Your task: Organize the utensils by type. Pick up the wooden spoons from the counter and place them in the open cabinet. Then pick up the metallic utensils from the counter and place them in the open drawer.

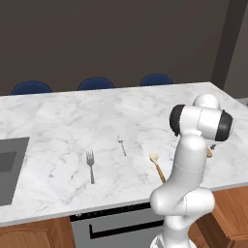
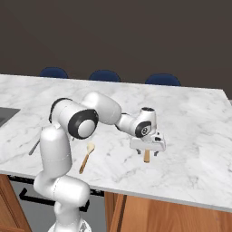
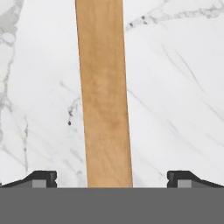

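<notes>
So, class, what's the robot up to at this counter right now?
The arm has its open gripper low over a wooden spoon on the counter, one finger on each side of the handle, not yet closed on it. A second wooden spoon lies nearer the arm's base. The fork and the small metal spoon lie untouched further left. Nothing has been picked up at this moment.

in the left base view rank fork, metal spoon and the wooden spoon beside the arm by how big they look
1. fork, longest and widest.
2. wooden spoon, though the arm hides its handle end, so it could match the fork.
3. metal spoon, thinnest and shortest.
</notes>
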Tool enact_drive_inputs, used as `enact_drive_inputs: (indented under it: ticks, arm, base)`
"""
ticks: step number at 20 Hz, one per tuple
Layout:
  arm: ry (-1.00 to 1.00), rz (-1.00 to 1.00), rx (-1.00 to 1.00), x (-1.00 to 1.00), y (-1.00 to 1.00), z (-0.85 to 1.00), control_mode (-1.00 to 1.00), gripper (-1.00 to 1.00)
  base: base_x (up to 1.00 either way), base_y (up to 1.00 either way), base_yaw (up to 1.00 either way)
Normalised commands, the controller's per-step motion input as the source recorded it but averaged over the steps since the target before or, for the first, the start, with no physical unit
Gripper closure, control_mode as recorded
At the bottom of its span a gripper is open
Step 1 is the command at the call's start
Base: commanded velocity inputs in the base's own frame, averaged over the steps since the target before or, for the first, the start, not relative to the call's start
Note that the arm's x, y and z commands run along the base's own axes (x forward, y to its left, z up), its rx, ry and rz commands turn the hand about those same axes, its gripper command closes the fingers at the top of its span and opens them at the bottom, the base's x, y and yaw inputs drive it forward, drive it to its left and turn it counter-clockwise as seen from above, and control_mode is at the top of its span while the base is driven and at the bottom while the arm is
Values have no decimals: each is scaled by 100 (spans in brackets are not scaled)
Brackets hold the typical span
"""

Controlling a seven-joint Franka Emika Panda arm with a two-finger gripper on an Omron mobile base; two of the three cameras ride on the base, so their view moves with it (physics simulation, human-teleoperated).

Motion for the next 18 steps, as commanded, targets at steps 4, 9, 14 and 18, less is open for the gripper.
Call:
enact_drive_inputs:
  ticks: [4,9,14,18]
  arm:
    - [0,0,0,0,-1,-2,-100,100]
    - [0,0,0,0,0,0,-100,100]
    - [1,0,0,6,0,0,-100,100]
    - [1,0,0,0,0,0,-100,100]
  base:
    - [0,0,0]
    - [0,0,0]
    - [0,0,0]
    - [0,0,0]
